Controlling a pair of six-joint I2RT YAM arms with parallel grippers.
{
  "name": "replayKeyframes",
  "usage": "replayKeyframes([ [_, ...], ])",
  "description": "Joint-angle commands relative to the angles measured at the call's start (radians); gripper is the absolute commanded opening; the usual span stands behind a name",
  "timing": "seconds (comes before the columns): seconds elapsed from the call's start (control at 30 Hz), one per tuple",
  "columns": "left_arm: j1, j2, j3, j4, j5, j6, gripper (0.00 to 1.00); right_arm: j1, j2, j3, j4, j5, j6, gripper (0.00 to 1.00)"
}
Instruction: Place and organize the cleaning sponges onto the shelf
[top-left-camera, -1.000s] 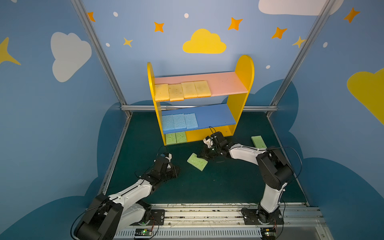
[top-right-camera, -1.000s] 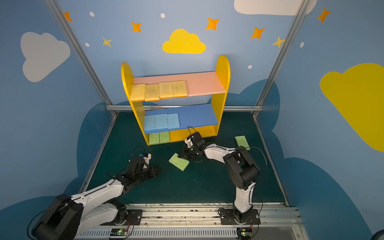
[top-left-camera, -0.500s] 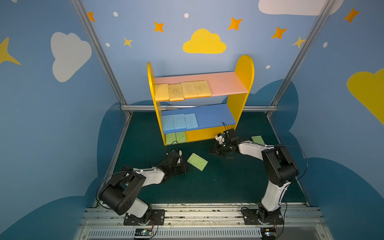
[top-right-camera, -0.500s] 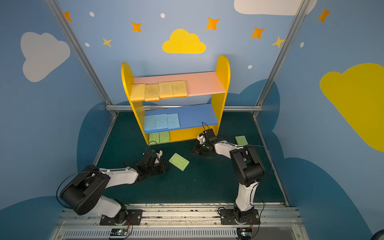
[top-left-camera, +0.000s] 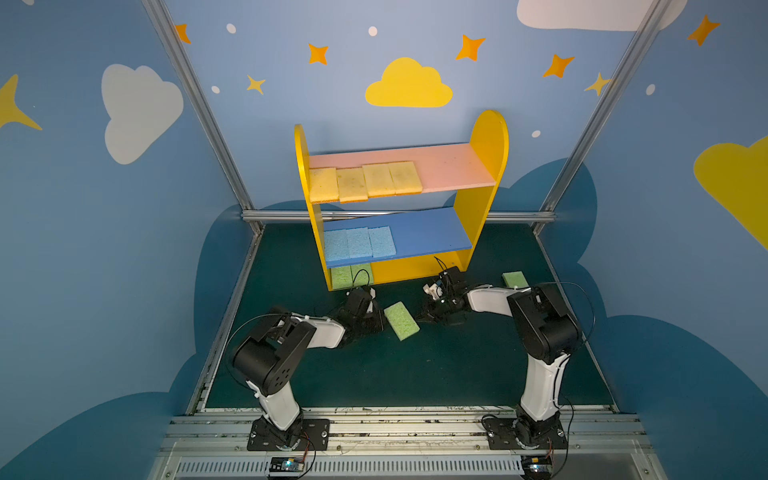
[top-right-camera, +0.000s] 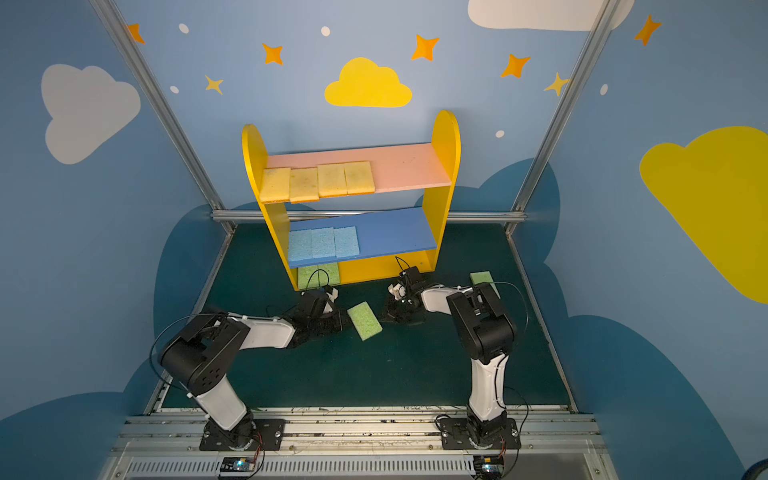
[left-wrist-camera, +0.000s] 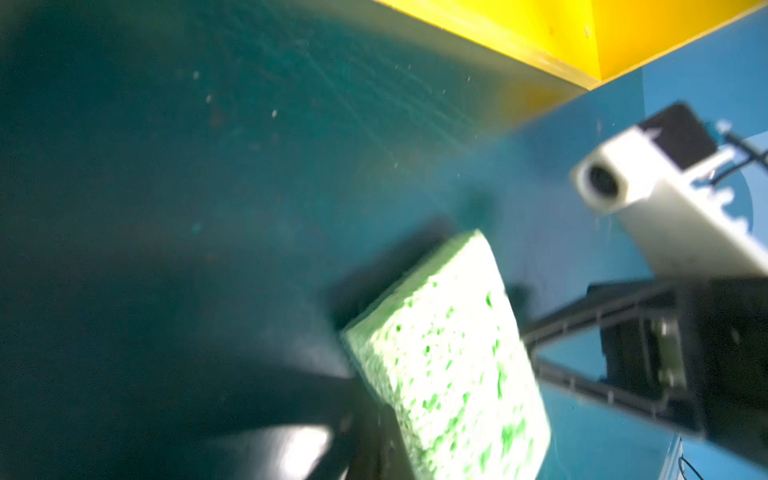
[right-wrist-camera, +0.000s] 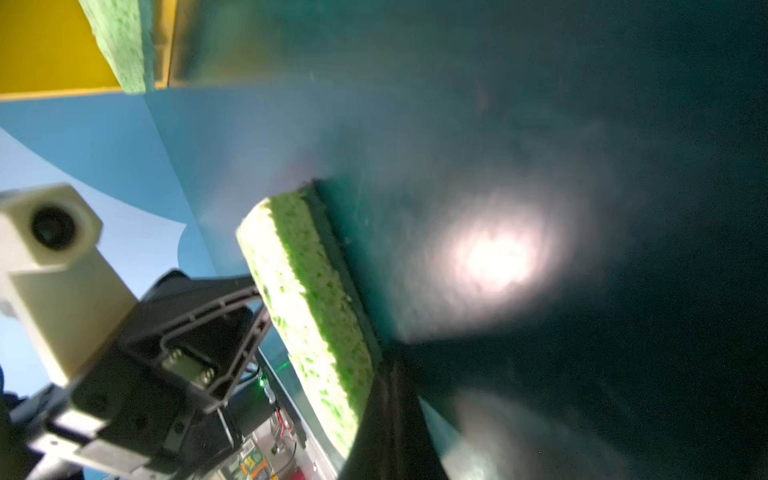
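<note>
**Two green sponges on the mat, nine on the shelf**

At the back, the shelf (top-left-camera: 486, 137) holds 4 yellow sponges (top-left-camera: 365, 183) on the pink top board (top-left-camera: 453, 166), 3 blue sponges (top-left-camera: 359, 243) on the blue mid board (top-left-camera: 432, 232) and 2 green sponges (top-left-camera: 349, 276) on the yellow base (top-left-camera: 407, 270), all at its left end. The loose green sponge (top-left-camera: 401, 321) lies flat and skewed on the mat (top-left-camera: 415, 374) btwn the arms. The far green sponge (top-left-camera: 515, 279) sits by the right arm. L gripper (top-left-camera: 376, 324) is just beside the loose one and R gripper (top-left-camera: 430, 316) is near its other side. Both jaws are clenched, grasping nothing.
</note>
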Motion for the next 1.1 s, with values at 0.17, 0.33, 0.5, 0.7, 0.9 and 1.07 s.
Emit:
replayKeyframes([
  [0.17,0.009,-0.088,-0.028,-0.078,-0.038,0.037,0.19,-0.053,-0.114,-0.078,-0.019,0.005,-0.029,0.11],
  [0.33,0.01,-0.204,-0.104,-0.108,-0.075,0.037,0.49,-0.055,-0.172,-0.173,0.098,-0.065,0.007,0.43],
  [0.5,0.007,-0.273,-0.172,-0.111,-0.096,0.02,0.89,-0.018,-0.178,-0.256,0.216,-0.094,0.074,0.48],
  [0.7,0.007,-0.35,-0.217,-0.144,-0.122,0.025,0.94,0.026,-0.144,-0.285,0.274,-0.066,0.122,0.47],
  [0.9,0.01,-0.423,-0.24,-0.189,-0.15,0.035,0.96,0.037,-0.083,-0.272,0.33,-0.061,0.18,0.36],
  [1.07,0.01,-0.479,-0.251,-0.266,-0.206,0.03,0.97,0.035,-0.054,-0.239,0.28,-0.004,0.183,0.23],
])
